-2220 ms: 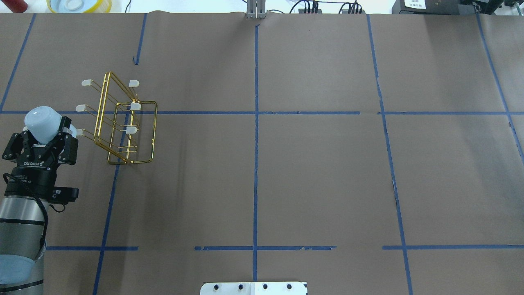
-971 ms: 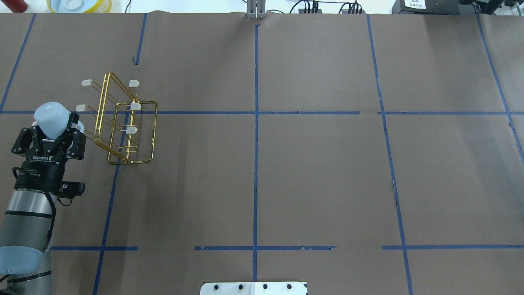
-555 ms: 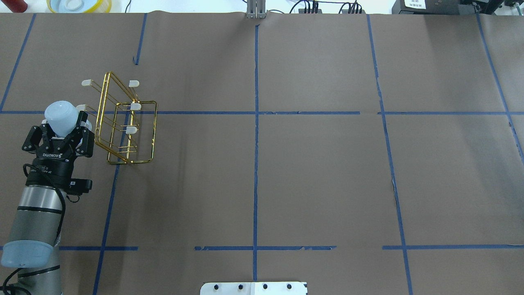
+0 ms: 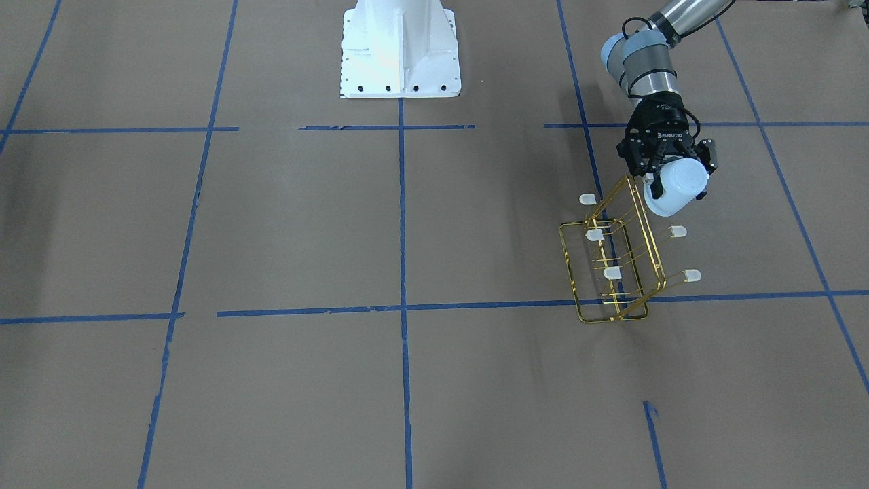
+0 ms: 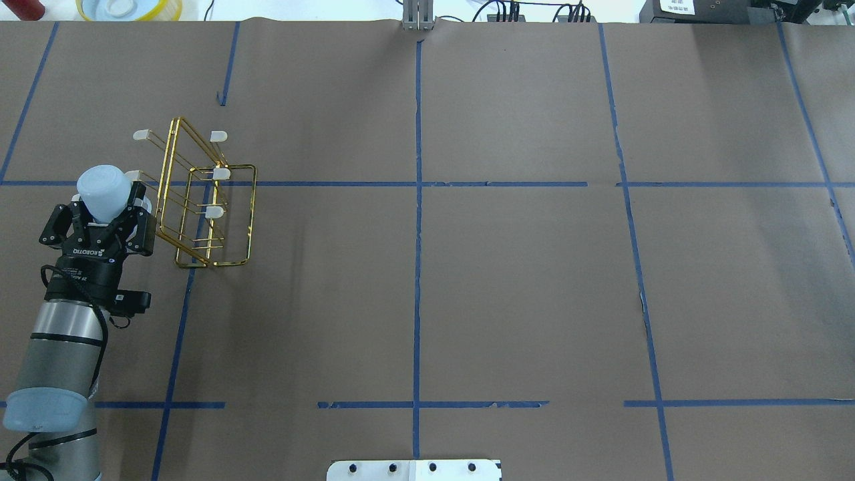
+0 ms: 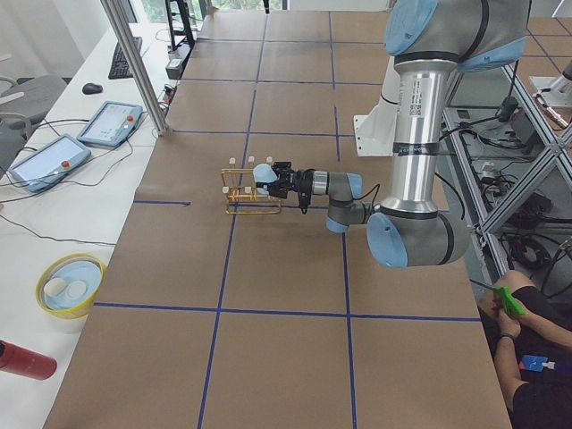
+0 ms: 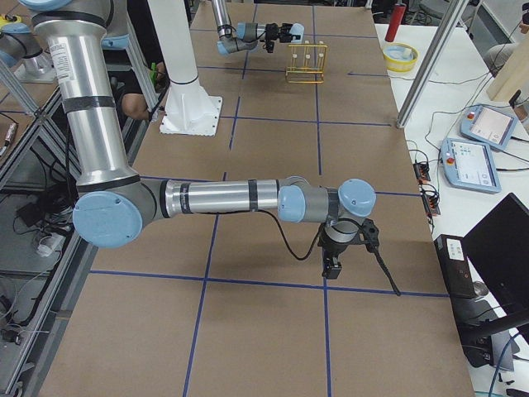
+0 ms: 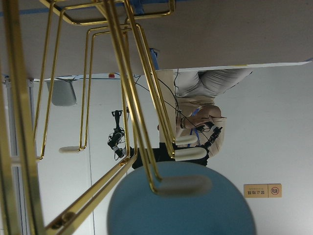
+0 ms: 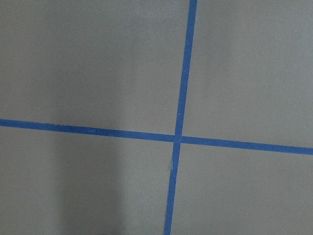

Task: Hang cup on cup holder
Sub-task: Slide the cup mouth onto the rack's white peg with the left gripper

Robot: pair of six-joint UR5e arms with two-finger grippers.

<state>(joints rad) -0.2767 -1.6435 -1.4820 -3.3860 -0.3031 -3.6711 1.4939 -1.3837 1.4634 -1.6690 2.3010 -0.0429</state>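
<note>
My left gripper (image 5: 107, 208) is shut on the pale-blue cup (image 5: 103, 192) and holds it off the table against the left side of the gold wire cup holder (image 5: 207, 200). In the front view the cup (image 4: 673, 187) sits by the holder's (image 4: 614, 268) upper prongs. In the left wrist view a white-capped prong (image 8: 183, 185) lies right over the cup (image 8: 181, 210); I cannot tell whether it is inside. The holder's near-left prong cap is hidden behind cup and gripper. My right gripper (image 7: 334, 258) shows only in the exterior right view and at the top edge of the left view, low over the table; I cannot tell its state.
The holder stands on brown paper with blue tape lines. A yellow bowl (image 5: 128, 8) sits beyond the far left edge. The robot's white base (image 4: 400, 47) is at the middle of the table's near edge. Tablets (image 6: 107, 121) lie on a side bench.
My left gripper has carried the cup to the right and slightly farther, from beside the holder up against its left prongs. The holder has not moved.
</note>
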